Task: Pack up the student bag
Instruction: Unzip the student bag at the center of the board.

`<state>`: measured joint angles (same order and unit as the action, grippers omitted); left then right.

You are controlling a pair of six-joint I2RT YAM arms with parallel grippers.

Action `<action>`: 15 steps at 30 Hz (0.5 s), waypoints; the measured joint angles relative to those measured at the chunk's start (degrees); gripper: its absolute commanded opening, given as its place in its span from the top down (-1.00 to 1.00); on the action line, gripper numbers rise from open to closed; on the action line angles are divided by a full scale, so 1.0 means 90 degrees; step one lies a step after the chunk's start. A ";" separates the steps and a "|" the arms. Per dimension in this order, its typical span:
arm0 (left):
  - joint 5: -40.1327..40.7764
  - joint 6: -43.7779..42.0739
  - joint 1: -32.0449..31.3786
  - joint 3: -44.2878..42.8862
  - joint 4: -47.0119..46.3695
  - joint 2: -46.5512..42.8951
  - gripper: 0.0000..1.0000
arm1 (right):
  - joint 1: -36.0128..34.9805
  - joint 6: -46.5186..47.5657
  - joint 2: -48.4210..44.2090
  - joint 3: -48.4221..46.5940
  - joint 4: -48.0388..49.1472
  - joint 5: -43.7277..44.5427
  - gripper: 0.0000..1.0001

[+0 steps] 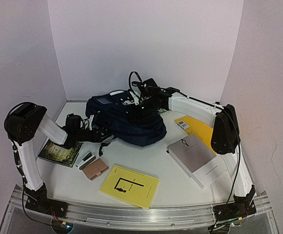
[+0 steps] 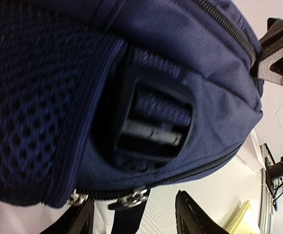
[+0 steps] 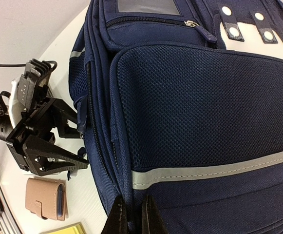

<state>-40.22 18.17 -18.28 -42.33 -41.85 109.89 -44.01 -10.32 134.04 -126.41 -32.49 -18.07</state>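
The student bag [image 1: 126, 122], a dark navy backpack, lies in the middle of the table. It fills the left wrist view [image 2: 214, 73] and the right wrist view [image 3: 204, 97]. My left gripper [image 1: 97, 133] is at the bag's left edge, open. A metal zipper pull [image 2: 131, 197] with a dark strap hangs between its fingers [image 2: 196, 214], and they do not hold it. It also shows in the right wrist view [image 3: 58, 146]. My right gripper [image 1: 138, 108] is over the bag's top. In its own view the right gripper [image 3: 134, 219] is shut on a fold of the bag's fabric beside the zipper.
A yellow book [image 1: 129, 185], a pink wallet [image 1: 94, 169] and a small white item [image 1: 84, 158] lie at the front. A green book [image 1: 60, 152] is under the left arm. Grey and white books [image 1: 196, 158] and an orange folder [image 1: 196, 127] lie at the right.
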 measured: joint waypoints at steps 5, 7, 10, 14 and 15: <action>-0.0024 -0.0002 0.0000 -0.0155 -0.0104 0.0009 0.49 | 0.0000 -0.0053 0.0000 0.0000 0.0012 -0.0051 1.00; -0.0045 -0.0041 0.0002 -0.0174 -0.0127 0.0014 0.69 | 0.0000 -0.0064 0.0000 0.0000 0.0029 -0.0068 1.00; -0.0052 -0.0022 0.0002 -0.0174 -0.0129 0.0014 0.86 | 0.0007 -0.0076 0.0000 0.0000 0.0034 -0.0078 1.00; -0.0010 -0.0003 0.0002 -0.0106 -0.0141 0.0001 0.99 | 0.0012 -0.0076 0.0000 0.0000 0.0034 -0.0073 1.00; -0.0004 0.0014 0.0002 -0.0057 -0.0143 -0.0018 0.99 | 0.0014 -0.0076 0.0000 -0.0002 0.0033 -0.0072 1.00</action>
<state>-40.26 18.29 -18.26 -42.85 -43.13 109.72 -43.88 -11.00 134.04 -126.43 -32.19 -18.71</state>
